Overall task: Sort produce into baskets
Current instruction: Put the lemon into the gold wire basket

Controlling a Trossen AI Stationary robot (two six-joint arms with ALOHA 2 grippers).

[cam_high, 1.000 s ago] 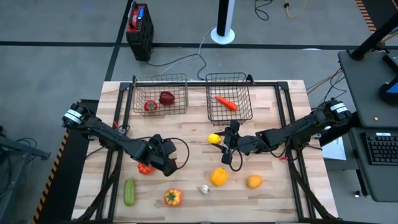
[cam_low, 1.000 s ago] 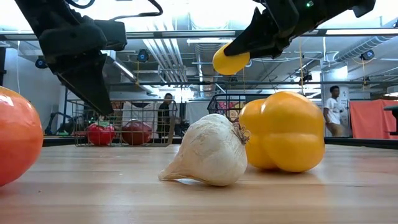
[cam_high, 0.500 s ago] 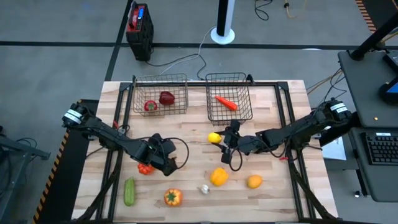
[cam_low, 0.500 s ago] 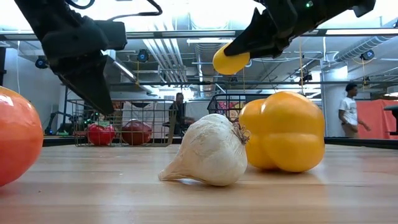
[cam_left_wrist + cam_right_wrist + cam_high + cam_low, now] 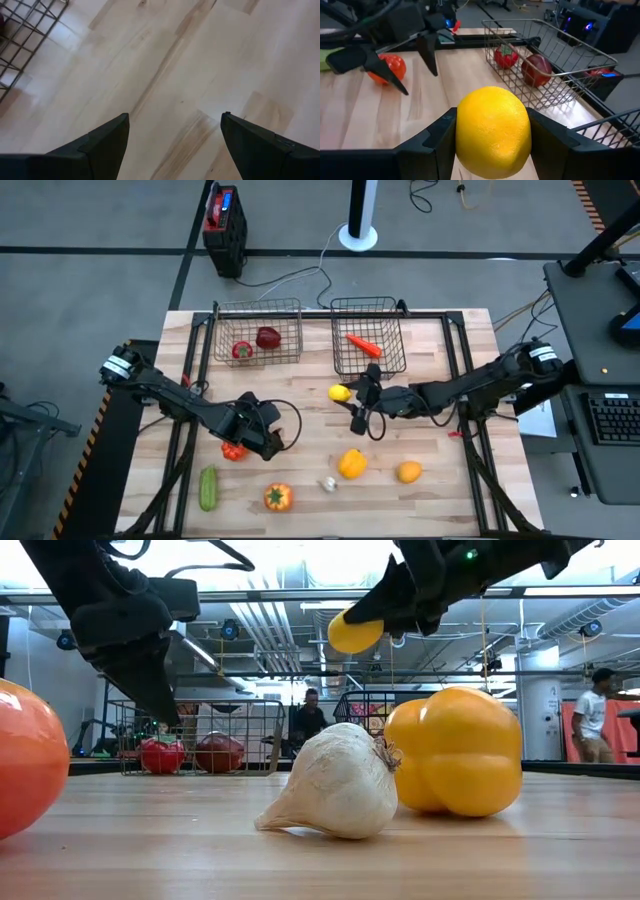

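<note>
My right gripper (image 5: 350,393) is shut on a yellow lemon (image 5: 492,131), held above the table's middle, just in front of the right basket (image 5: 368,366), which holds a carrot (image 5: 362,344). The left basket (image 5: 258,360) holds a red tomato (image 5: 241,350) and a dark red apple (image 5: 268,337). My left gripper (image 5: 175,130) stands open over bare wood at the table's left middle, beside another tomato (image 5: 233,450) lying on the table. Near the front edge lie a cucumber (image 5: 208,488), an orange pepper (image 5: 277,498), a garlic (image 5: 328,484), a yellow pepper (image 5: 351,464) and an orange (image 5: 408,472). My right gripper pinches the lemon between its two fingers, one on each opposite side (image 5: 462,131). The fingers come nearly level from the table's right. The lemon (image 5: 355,632) hangs well clear of the table.
Both baskets stand side by side at the table's far edge. In the low view the garlic (image 5: 335,783) and the yellow pepper (image 5: 460,750) sit close together. People move about in the room behind the table.
My right gripper has shifted a little toward the table's far edge and left with the lemon, which stays lifted clear. My left gripper has kept still and open.
</note>
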